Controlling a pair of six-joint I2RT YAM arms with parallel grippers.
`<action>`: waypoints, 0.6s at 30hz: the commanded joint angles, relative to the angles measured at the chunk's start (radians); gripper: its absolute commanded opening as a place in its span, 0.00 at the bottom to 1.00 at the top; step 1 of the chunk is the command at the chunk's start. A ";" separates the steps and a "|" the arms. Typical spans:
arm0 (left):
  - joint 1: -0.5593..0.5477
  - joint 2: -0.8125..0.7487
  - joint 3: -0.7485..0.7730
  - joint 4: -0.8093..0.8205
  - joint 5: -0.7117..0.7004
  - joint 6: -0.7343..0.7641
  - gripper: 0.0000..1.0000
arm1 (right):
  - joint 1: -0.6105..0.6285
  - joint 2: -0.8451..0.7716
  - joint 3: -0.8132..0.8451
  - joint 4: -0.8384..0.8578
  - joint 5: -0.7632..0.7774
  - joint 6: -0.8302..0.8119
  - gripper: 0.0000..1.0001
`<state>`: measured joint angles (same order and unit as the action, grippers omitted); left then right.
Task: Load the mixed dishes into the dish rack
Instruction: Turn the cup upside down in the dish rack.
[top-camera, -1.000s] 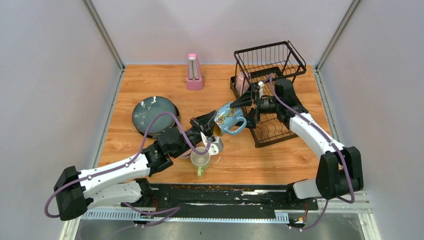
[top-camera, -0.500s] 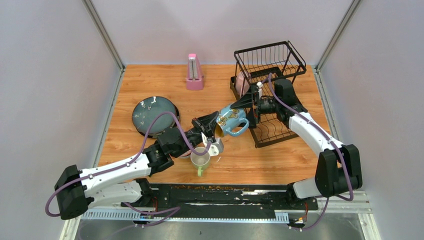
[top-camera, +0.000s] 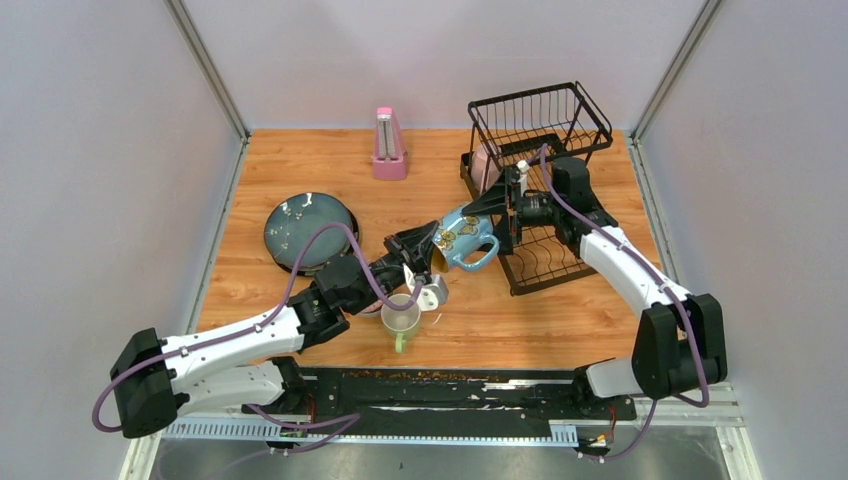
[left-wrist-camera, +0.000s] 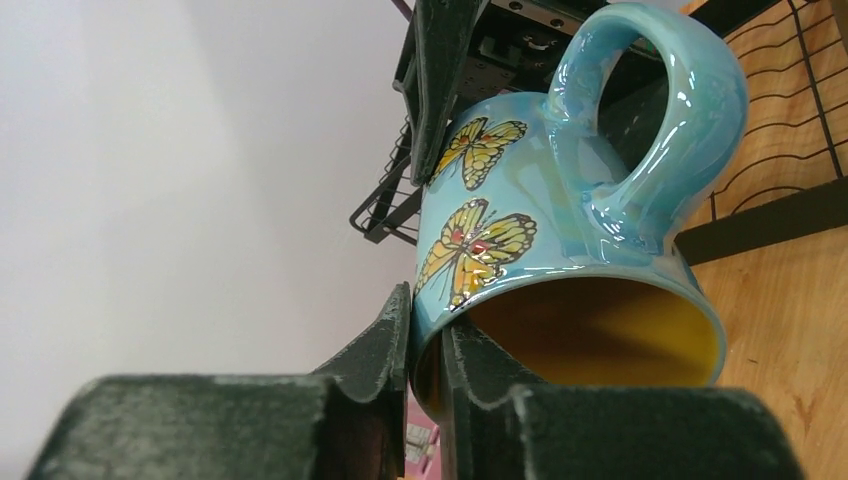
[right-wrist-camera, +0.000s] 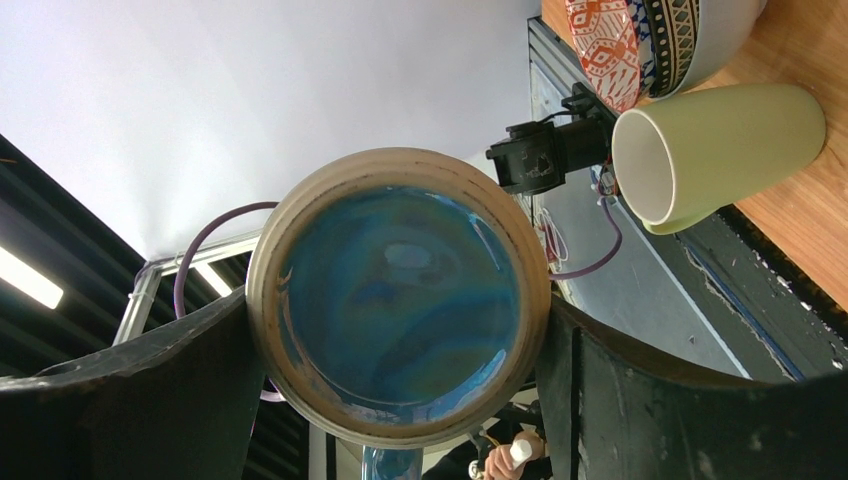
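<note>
Between the right gripper's (right-wrist-camera: 400, 335) wide-set fingers sits the base of the glossy blue ceramic mug with yellow butterflies (left-wrist-camera: 520, 180), held above the table with both pads against its sides. At the mug's other end the left gripper (left-wrist-camera: 425, 350) pinches the rim narrowly, one finger inside and one outside. This looks like a handover: the right grip should be firm before the left lets go, then the left should back straight off the rim. Just behind the right gripper stands the black wire dish rack (top-camera: 545, 265).
</note>
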<state>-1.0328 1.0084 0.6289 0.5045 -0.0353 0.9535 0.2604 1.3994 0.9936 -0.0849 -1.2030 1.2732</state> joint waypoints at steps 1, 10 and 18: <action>-0.006 0.001 0.014 0.179 -0.010 -0.116 0.27 | 0.007 -0.082 -0.021 0.164 0.044 -0.010 0.22; -0.007 0.048 -0.053 0.250 -0.053 -0.331 0.64 | 0.007 -0.114 -0.096 0.177 0.189 -0.015 0.08; -0.007 0.095 -0.111 0.324 -0.116 -0.445 0.72 | 0.005 -0.142 -0.131 0.159 0.309 -0.054 0.04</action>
<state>-1.0325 1.0966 0.5316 0.6960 -0.1295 0.6193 0.2611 1.3190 0.8593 0.0036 -0.9764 1.2369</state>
